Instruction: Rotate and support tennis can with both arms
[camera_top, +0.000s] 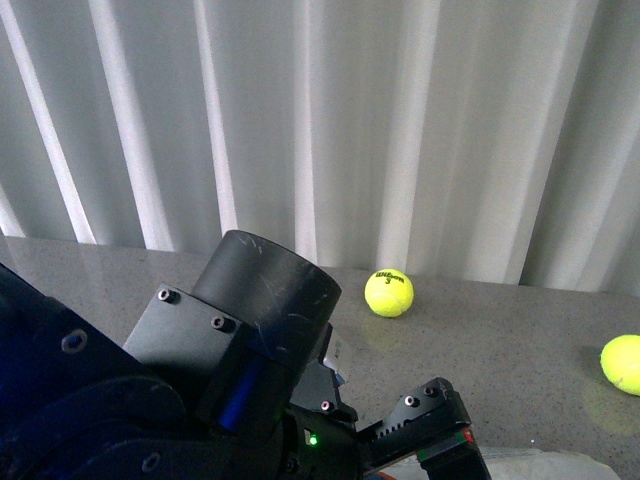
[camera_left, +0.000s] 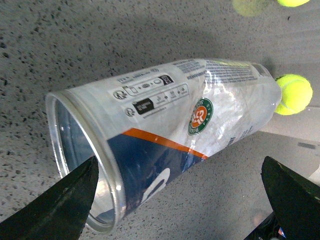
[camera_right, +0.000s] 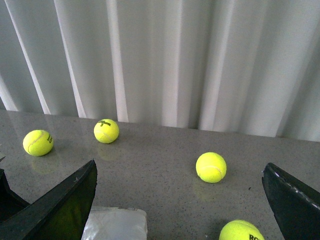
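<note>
My left gripper (camera_left: 178, 167) is spread wide, grasping nothing yet, with one finger (camera_left: 65, 205) on either side of the can (camera_left: 165, 135). The can lies on its side on the table (camera_left: 75, 45) straight ahead of this hand, its open metal rim by one finger and its closed end angled away toward the other. Whether that nearer finger touches the rim I cannot tell. A ball (camera_left: 294, 94) sits clear of the far end of the can, beyond my reach line

My right gripper (camera_right: 180, 165) is also released and empty, pointing out over bare table toward the curtain (camera_right: 165, 60), with loose balls (camera_right: 210, 167) scattered ahead of it. Something pale and crinkled lies just under it; I cannot make out what it is

I judge this as the approach: neither hand has the can. Next my left hand should settle lower and close across the body of the can, gently, since the clear wall looks thin and may buckle or roll. My right hand then needs to swing down to the other end to prop it as I turn it
</note>
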